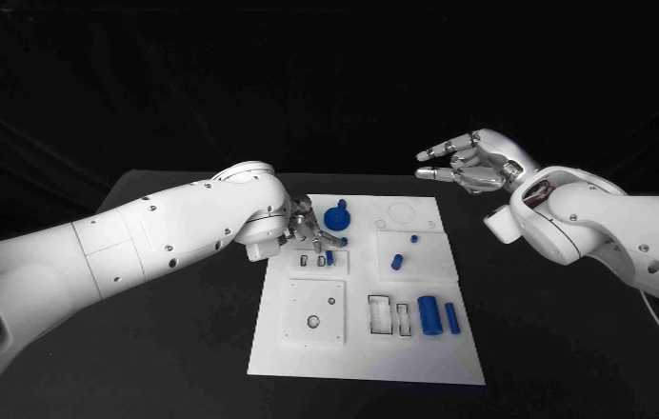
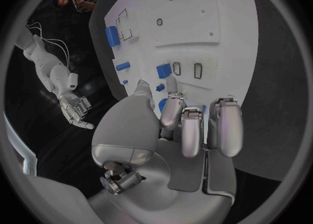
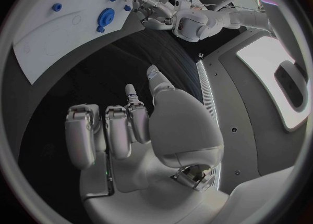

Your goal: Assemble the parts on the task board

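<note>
Left hand (image 1: 308, 231) is down over the left part of the task board (image 1: 360, 362), its fingers curled in above a small blue part (image 1: 329, 258) at a little plate with narrow slots, not pinching it; whether they touch it at all I cannot tell. In the left wrist view the same blue part (image 2: 164, 70) sits beside two empty slot outlines just past the fingertips (image 2: 172, 85).

Moving right across the board, which lies in the middle of the black counter (image 1: 165, 343): a round blue gear-like part (image 1: 339, 218) rests at the far end, then two small blue pieces (image 1: 398, 261) stand on the middle-right plate. Nearer, a plate with rectangular recesses (image 1: 389, 315) looks unfilled, and just to its right a blue cylinder (image 1: 429, 315) and a thinner blue bar (image 1: 452, 317) lie loose on the board. The near-left plate (image 1: 314, 312) shows only small holes.

Judging by this, the assembly is early to midway: a few pieces seem seated, while the cylinder, the bar and several recesses are left to do.

Far right, the right hand (image 1: 471, 164) hangs above the counter, well apart from the board, fingers partly curled and holding nothing.
</note>
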`<state>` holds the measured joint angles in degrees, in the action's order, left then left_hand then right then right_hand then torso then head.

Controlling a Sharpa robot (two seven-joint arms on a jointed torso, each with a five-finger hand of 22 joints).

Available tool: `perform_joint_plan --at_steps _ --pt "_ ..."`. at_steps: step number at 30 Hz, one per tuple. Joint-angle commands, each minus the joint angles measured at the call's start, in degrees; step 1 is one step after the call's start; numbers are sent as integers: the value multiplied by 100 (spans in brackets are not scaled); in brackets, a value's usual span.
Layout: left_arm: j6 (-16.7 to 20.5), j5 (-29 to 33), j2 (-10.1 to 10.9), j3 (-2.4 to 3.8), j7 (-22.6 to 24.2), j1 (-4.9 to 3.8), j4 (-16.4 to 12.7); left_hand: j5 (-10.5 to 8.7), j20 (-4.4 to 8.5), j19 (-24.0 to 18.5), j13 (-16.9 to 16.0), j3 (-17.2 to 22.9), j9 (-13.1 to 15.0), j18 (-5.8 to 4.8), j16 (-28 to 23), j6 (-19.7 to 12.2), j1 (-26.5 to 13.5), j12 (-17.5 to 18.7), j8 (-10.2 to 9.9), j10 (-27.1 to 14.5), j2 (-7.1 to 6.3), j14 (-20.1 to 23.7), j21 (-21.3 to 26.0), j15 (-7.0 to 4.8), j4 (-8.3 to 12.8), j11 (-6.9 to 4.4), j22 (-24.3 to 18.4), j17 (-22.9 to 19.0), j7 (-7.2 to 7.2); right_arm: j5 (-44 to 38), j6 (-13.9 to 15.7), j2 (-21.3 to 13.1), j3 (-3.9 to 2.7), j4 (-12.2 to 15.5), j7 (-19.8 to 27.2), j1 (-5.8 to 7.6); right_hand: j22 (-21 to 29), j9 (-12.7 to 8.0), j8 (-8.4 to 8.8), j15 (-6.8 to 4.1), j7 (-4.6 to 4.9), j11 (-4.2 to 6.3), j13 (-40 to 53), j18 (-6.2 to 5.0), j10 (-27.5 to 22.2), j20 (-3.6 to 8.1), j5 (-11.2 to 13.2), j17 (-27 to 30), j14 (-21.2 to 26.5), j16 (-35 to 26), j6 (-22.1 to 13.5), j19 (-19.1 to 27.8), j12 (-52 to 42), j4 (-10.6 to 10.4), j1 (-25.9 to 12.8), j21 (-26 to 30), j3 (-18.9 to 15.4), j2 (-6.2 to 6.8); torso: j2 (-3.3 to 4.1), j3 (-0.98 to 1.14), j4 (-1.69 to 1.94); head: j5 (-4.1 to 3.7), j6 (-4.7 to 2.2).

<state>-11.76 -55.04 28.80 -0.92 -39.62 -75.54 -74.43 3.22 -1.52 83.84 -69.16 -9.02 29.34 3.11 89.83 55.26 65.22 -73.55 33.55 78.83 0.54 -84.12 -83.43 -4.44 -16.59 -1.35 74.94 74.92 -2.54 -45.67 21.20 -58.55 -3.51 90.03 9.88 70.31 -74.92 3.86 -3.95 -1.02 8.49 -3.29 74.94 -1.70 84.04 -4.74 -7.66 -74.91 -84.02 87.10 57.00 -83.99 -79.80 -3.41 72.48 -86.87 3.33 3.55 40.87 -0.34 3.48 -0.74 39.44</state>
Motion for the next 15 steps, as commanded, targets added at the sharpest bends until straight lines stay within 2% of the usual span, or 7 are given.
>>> perform_joint_plan --at_steps 1,4,15 --pt "-394 -168 -63 -2 -529 -12 50 27 11 184 -31 46 68 -61 17 -54 17 -6 63 -12 32 -588 -22 -43 -11 -8 223 1508 -2 -3 -66 9 -1 -2 2 1 -762 6 6 19 2 -28 933 9 25 -30 -35 -940 -459 -40 -41 -304 22 -8 21 33 -30 -43 6 -4 -6 9 4" --pt "-476 -186 -141 -12 -544 -12 136 30 19 187 -40 212 206 -61 17 -119 7 -9 150 -12 -46 -588 -19 -51 -20 -16 227 1508 5 -5 -73 17 -1 -4 1 1 -748 6 7 19 2 -28 928 7 21 -29 -44 -928 -456 -48 -43 -299 29 -13 18 40 -38 -45 10 -3 -7 14 17" --pt "-522 -197 -305 -29 -512 -4 335 31 22 192 -57 328 288 -64 17 -147 -12 -21 199 -3 -66 -588 -24 -54 -17 -21 242 1508 11 -7 -98 42 -1 -25 3 1 -722 6 7 19 2 -28 916 1 10 -29 -52 -906 -451 -62 -45 -288 49 -19 14 52 -47 -49 4 -1 -11 15 52"
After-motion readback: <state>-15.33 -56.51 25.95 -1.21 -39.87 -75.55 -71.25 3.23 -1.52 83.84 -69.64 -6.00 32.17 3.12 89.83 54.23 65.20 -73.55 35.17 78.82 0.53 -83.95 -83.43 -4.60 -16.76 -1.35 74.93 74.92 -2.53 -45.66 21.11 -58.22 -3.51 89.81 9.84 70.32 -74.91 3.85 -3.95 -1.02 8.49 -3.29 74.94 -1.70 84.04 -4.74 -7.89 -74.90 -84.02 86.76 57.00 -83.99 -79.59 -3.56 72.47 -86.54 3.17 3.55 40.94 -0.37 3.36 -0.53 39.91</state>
